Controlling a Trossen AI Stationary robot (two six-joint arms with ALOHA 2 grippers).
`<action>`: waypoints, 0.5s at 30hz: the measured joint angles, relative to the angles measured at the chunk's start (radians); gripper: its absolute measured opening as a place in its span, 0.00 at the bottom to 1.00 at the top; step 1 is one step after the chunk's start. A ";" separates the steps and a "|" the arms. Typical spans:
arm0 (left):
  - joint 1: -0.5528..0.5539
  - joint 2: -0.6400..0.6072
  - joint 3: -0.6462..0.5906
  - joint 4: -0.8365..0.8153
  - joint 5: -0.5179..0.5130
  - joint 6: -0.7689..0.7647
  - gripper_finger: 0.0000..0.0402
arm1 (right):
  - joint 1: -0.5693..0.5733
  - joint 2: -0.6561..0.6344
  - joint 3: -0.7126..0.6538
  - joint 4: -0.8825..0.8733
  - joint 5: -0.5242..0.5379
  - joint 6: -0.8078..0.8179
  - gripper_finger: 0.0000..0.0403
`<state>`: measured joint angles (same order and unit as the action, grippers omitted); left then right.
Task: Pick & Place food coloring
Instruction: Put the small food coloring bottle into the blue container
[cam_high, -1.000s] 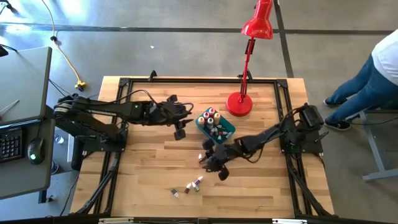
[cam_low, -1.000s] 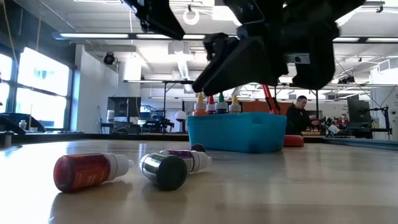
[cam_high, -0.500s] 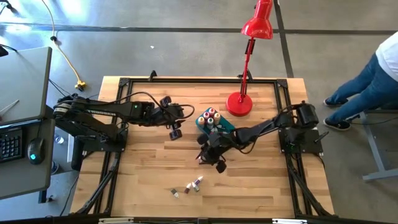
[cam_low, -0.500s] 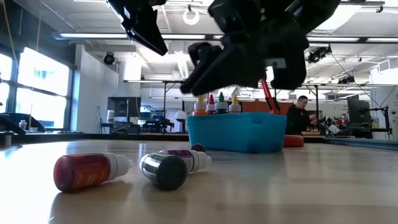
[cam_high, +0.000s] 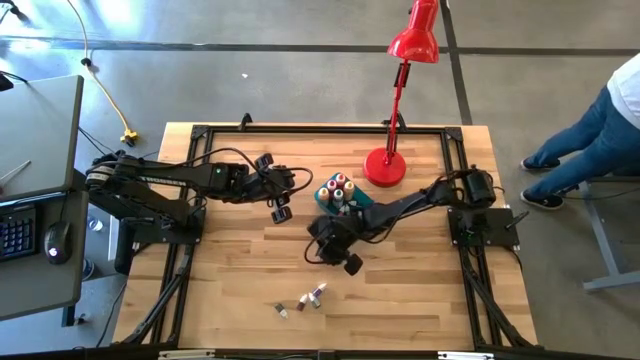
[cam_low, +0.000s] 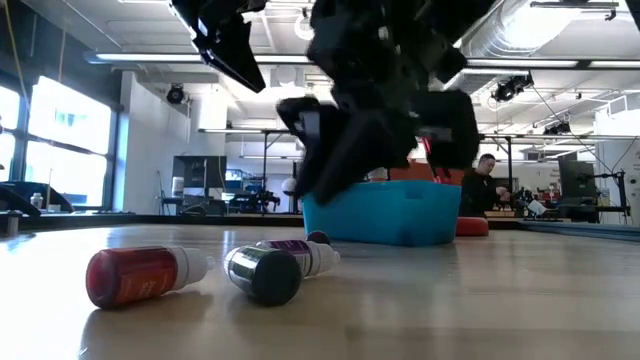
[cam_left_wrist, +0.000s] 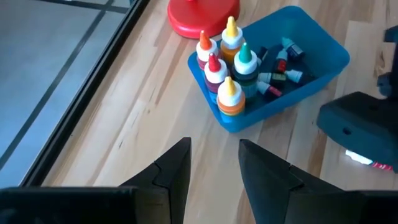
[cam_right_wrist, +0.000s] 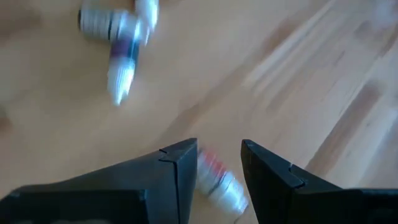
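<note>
Food coloring bottles (cam_left_wrist: 224, 62) stand upright in a teal tub (cam_high: 362, 203), and small ones (cam_left_wrist: 280, 68) lie on its floor. Four more bottles (cam_high: 300, 302) lie on their sides near the table's front edge: a red one (cam_low: 140, 275), two dark ones (cam_low: 265, 275) and a purple one (cam_low: 305, 255). Another red-banded bottle (cam_right_wrist: 216, 177) lies on the table under my right gripper (cam_right_wrist: 219, 149), which hangs open above it, in front of the tub (cam_high: 330, 255). My left gripper (cam_high: 281, 213) hovers open to the left of the tub, with nothing between its fingers (cam_left_wrist: 214, 146).
A red desk lamp stands on its base (cam_high: 385, 167) just behind the tub. Black frame rails (cam_high: 300, 130) run along the table's edges. A person (cam_high: 600, 120) stands beyond the right edge. Bare wood lies between the tub and the front bottles.
My right gripper has gone toward the table's left edge and a little toward the far edge, rolling and tipping further down, and now hangs in front of the tub. My left gripper has turned a little in place. The bottles have stayed where they were.
</note>
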<state>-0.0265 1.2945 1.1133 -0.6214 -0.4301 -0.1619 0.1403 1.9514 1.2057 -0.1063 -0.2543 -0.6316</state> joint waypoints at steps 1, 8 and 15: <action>0.000 0.000 0.000 -0.003 0.000 0.000 0.33 | -0.004 0.008 0.007 -0.031 0.000 -0.002 0.29; 0.000 0.000 0.000 -0.011 0.000 0.000 0.33 | -0.023 0.059 0.013 -0.029 0.010 -0.077 0.29; 0.000 0.000 0.000 -0.011 0.000 -0.001 0.33 | -0.031 0.092 0.013 -0.042 0.007 -0.066 0.29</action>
<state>-0.0265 1.2949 1.1133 -0.6323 -0.4297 -0.1627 0.1097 2.0430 1.2183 -0.1485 -0.2474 -0.6974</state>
